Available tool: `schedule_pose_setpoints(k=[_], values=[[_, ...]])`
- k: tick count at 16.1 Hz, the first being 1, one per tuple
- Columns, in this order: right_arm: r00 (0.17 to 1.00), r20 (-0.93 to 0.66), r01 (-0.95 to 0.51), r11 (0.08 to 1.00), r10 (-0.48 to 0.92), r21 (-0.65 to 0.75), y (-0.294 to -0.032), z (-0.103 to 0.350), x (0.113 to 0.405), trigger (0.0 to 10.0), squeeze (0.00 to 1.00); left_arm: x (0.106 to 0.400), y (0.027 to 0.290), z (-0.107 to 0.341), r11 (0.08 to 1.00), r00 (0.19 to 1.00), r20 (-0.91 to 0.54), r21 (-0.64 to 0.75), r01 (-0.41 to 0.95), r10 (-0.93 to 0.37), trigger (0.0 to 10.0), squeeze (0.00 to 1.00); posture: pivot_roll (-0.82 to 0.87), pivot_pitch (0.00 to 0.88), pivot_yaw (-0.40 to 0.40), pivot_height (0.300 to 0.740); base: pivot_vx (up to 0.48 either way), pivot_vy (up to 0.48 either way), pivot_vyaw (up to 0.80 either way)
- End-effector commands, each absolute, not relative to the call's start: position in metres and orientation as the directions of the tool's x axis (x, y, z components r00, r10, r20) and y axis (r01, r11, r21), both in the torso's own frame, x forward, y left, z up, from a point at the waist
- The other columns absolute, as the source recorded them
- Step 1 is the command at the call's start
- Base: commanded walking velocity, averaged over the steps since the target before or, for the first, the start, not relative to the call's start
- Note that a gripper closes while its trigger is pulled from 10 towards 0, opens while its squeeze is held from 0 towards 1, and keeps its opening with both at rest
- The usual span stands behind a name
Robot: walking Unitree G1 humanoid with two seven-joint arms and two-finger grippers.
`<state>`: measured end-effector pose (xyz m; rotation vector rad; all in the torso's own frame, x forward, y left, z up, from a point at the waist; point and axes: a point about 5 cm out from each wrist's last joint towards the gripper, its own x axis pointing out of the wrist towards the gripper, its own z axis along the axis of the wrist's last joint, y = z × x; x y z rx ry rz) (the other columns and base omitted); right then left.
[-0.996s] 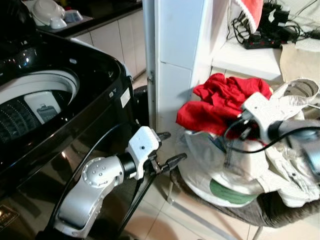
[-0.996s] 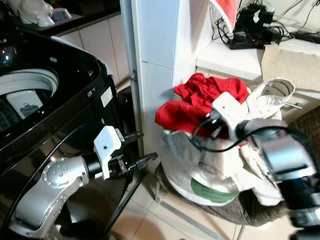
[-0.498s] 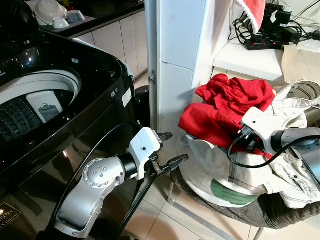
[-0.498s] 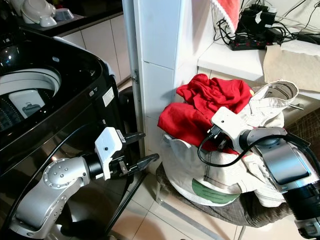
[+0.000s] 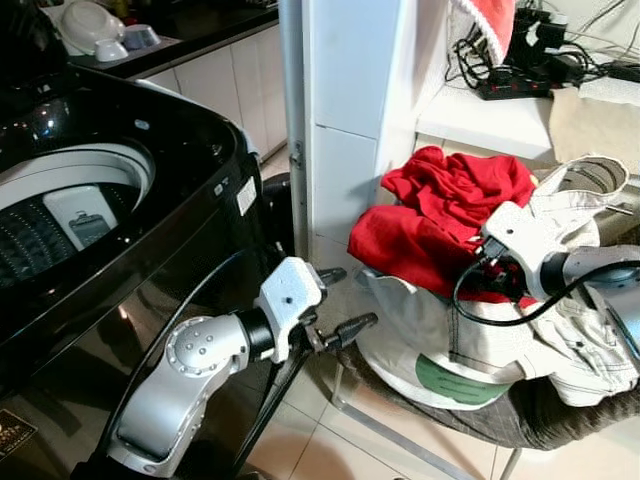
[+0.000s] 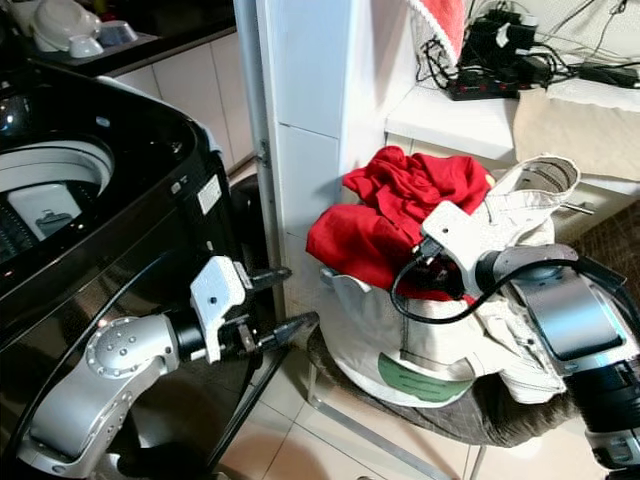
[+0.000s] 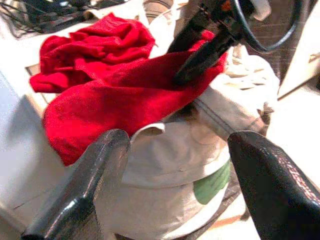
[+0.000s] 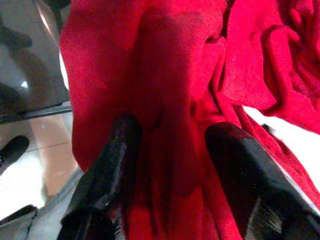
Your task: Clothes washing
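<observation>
Right gripper (image 8: 170, 165) has its jaws spread around a fold of the red garment (image 5: 440, 215), heaped on the white laundry bag (image 5: 440, 335) at three o'clock. Pinch deep before lifting. Left gripper (image 5: 340, 300) hangs open beside the washing machine (image 5: 120, 200).

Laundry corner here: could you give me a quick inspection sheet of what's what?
Surface: tiled floor with a chair holding laundry.
Job's things: red cloth atop white garments; black washing machine, drum open.
Clutter: bowls on the counter.
Grippers: right gripper pushed into the red cloth, fingers apart; left gripper open beside the washer.
Cables: power strip and cords on the shelf.
Surroundings: white pillar.
</observation>
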<state>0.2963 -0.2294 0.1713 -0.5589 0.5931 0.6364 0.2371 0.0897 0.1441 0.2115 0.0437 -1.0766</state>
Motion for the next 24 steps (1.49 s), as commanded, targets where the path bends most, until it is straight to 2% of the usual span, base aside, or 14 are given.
schedule_pose_setpoints(k=[1, 3, 4, 5, 6, 7, 19, 24], values=[[0.665, -0.644, -0.676, 0.67, 0.377, -0.306, -0.232, 0.181, 0.297, 10.0, 1.0, 0.234, 0.089, 0.146, 0.438, 0.457, -0.137, 0.144, 0.887, -0.879, 10.0, 0.0, -0.07, 0.0, 0.024, 0.74, 0.0, 0.0, 0.0], [0.67, -0.655, -0.666, 0.672, 0.348, -0.324, -0.235, 0.18, 0.298, 10.0, 1.0, 0.233, 0.089, 0.146, 0.429, 0.446, -0.14, 0.137, 0.893, -0.884, 10.0, 0.0, -0.07, 0.0, 0.023, 0.74, 0.0, 0.0, 0.0], [0.672, -0.653, -0.664, 0.676, 0.35, -0.32, -0.235, 0.18, 0.299, 10.0, 0.47, 0.233, 0.089, 0.146, 0.427, 0.444, -0.142, 0.136, 0.894, -0.885, 10.0, 0.0, -0.07, 0.0, 0.022, 0.74, 0.0, 0.0, 0.0], [0.674, -0.65, -0.659, 0.684, 0.351, -0.314, -0.234, 0.18, 0.3, 7.3, 0.0, 0.233, 0.09, 0.146, 0.427, 0.445, -0.143, 0.136, 0.894, -0.884, 10.0, 0.0, -0.07, 0.0, 0.022, 0.74, 0.0, 0.0, 0.0], [0.675, -0.649, -0.657, 0.686, 0.351, -0.313, -0.234, 0.181, 0.3, 3.3, 0.0, 0.233, 0.09, 0.146, 0.427, 0.445, -0.143, 0.136, 0.894, -0.884, 10.0, 0.0, -0.07, 0.0, 0.022, 0.74, 0.0, 0.0, 0.0], [0.678, -0.645, -0.653, 0.692, 0.353, -0.307, -0.234, 0.181, 0.301, 0.0, 0.0, 0.233, 0.09, 0.146, 0.428, 0.445, -0.143, 0.137, 0.893, -0.884, 10.0, 0.0, -0.07, 0.0, 0.02, 0.74, 0.0, 0.0, 0.0], [0.663, -0.647, -0.654, 0.713, 0.377, -0.254, -0.235, 0.171, 0.302, 0.0, 0.0, 0.233, 0.091, 0.146, 0.426, 0.444, -0.147, 0.14, 0.894, -0.884, 10.0, 0.0, -0.06, 0.0, 0.024, 0.74, 0.0, 0.0, 0.0], [0.72, -0.522, -0.632, 0.742, 0.457, -0.223, -0.236, 0.202, 0.304, 0.0, 0.0, 0.235, 0.092, 0.146, 0.433, 0.453, -0.144, 0.152, 0.889, -0.88, 10.0, 0.0, -0.06, 0.0, 0.025, 0.74, 0.0, 0.0, 0.0]])
